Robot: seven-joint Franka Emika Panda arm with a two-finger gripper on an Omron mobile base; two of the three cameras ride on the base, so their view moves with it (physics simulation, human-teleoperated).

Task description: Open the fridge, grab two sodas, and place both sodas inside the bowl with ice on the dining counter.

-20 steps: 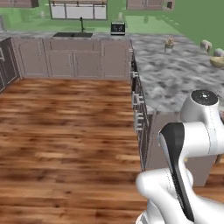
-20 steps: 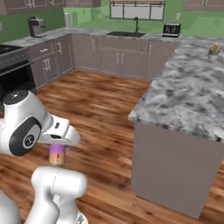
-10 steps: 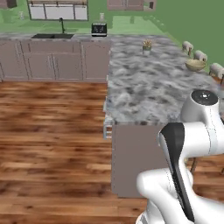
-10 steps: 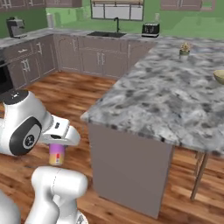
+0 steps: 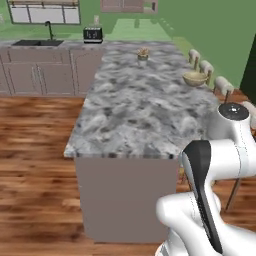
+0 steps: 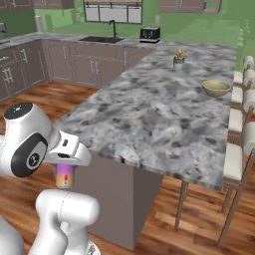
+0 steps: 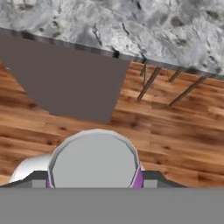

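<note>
The white arm is folded in tight over its base, elbow bent, forearm angled downward on the near side. The gripper [image 7: 94, 179] hangs low and near, pointing down, jaws partway closed on either side of the purple soda can [image 6: 64, 176], which sits upright between the fingers [image 7: 153, 177] beneath the wrist.

Near end of surface [image 5: 135, 115]: bare marbled top, so my end effector [image 6: 64, 174] has room to pass over it.
Surface edge: the slab and grey end panel [image 7: 65, 83] rise just ahead of me, above where I hold the purple soda [image 6: 64, 176].
Bowl [image 6: 216, 88]: near the far right edge, apart from everything else.
Small plant [image 6: 179, 56]: beyond the bowl, well apart.
Stools [image 6: 239, 149]: packed along the right side, blocking that flank.
Wood floor [image 5: 35, 150]: open on the left.
</note>
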